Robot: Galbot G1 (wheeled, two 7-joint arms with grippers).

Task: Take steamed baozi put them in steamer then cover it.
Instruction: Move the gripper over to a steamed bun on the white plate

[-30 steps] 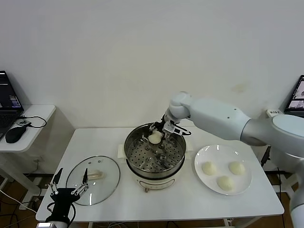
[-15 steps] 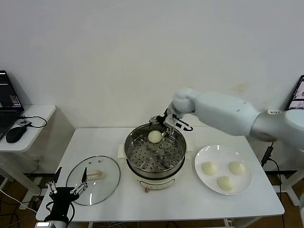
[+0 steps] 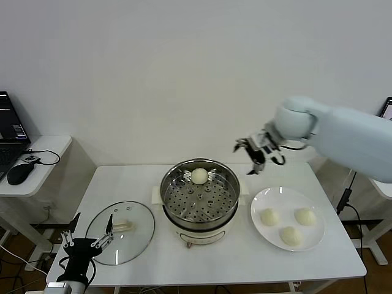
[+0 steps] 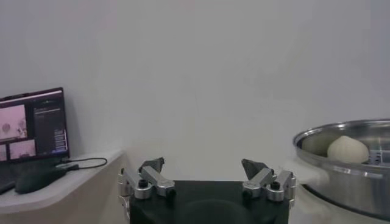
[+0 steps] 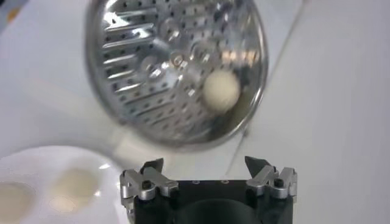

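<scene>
While the right gripper (image 3: 251, 153) hung empty and wide open above the table, three baozi (image 3: 269, 216) waited on the plate (image 3: 260, 199) just below, far from the idle, open left gripper (image 3: 86, 244)

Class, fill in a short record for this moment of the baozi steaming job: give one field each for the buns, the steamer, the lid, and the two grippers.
baozi in steamer: one bun on the perforated tray, at the far side
baozi waiting: three on the white plate
steamer: uncovered, mid-table
cover: flat on the table, left of the steamer
right gripper: open, empty, in the air between steamer and plate
left gripper: open, empty, raised at the table's near-left edge by the cover
</scene>
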